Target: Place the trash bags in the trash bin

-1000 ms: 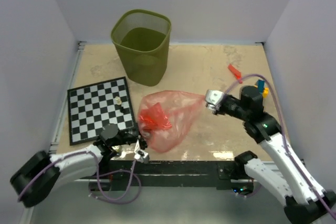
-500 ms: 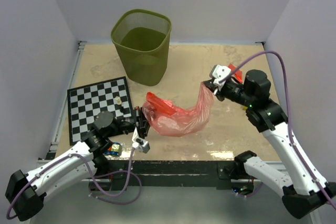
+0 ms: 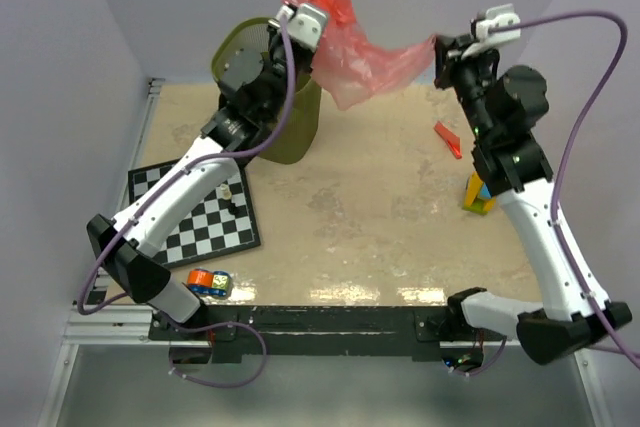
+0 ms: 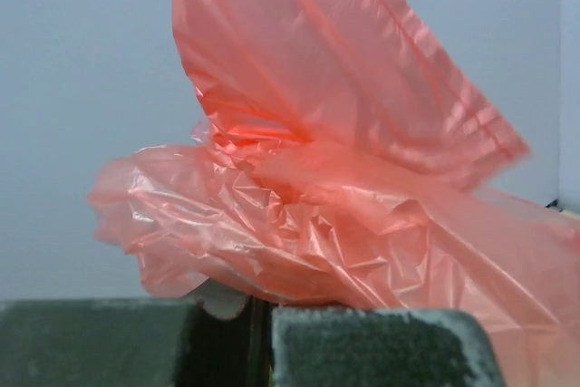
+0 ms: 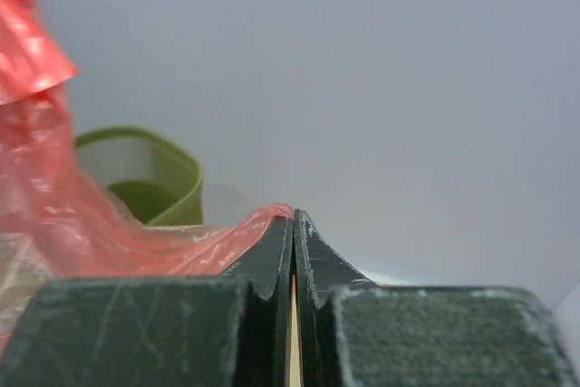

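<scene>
1. The left end effector [image 3: 297, 15] is clamped shut on a bunched edge of the trash bag [image 3: 365, 57], high over the far-left part of the table [image 3: 380, 227]. In the left wrist view its fingers [image 4: 381, 351] meet directly under the crumpled red-pink film.
2. The right end effector [image 3: 441, 49] is also closed, pinching the opposite edge of the bag. The right wrist view shows a thin corner of film caught between its two pressed-together fingers [image 5: 263, 269].
3. The trash bag hangs in the air between the two arms, sagging in the middle. One loose flap stands up above the left end effector.
4. The bag is off the table, just right of and above the trash bin [image 3: 300, 132], and no part of it is inside.
5. The trash bin stands upright at the far left, partly hidden by the left arm.
6. A small red strip [image 3: 448, 139] lies on the table at the right. It may be a second, folded bag, but it is too small to tell.
7. Yellow and blue toy blocks [image 3: 478, 195] sit nearer than the strip.
8. A chessboard [image 3: 195, 217] lies at the near left.
</scene>
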